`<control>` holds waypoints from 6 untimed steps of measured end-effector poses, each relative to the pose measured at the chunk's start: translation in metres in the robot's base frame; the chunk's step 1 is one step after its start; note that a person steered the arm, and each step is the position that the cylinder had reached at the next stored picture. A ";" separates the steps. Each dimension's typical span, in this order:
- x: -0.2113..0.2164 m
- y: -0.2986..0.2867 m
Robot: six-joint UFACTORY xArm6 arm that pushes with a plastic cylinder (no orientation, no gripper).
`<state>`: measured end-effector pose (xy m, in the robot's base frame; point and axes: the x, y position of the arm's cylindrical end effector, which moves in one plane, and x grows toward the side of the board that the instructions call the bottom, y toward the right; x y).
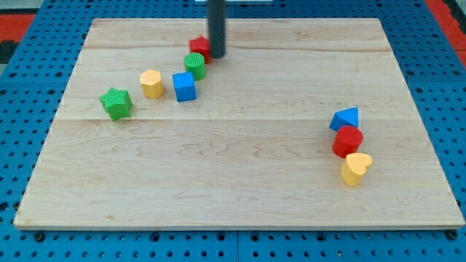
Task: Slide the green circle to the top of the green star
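Observation:
The green circle (194, 65) lies near the top middle of the wooden board (240, 182), touching a red block (199, 48) above it and close to a blue cube (184, 86) below-left. The green star (116, 102) lies at the left, well away from the circle. My tip (217, 55) is just right of the red block and up-right of the green circle; the rod comes down from the view's top.
A yellow block (151, 83) lies between the green star and the blue cube. At the right, a blue triangle (345, 118), a red circle (347, 140) and a yellow heart (355, 168) stand in a column.

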<state>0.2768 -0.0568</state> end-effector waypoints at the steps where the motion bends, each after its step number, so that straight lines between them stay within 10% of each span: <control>1: -0.051 -0.077; 3: 0.023 0.054; 6: 0.061 -0.010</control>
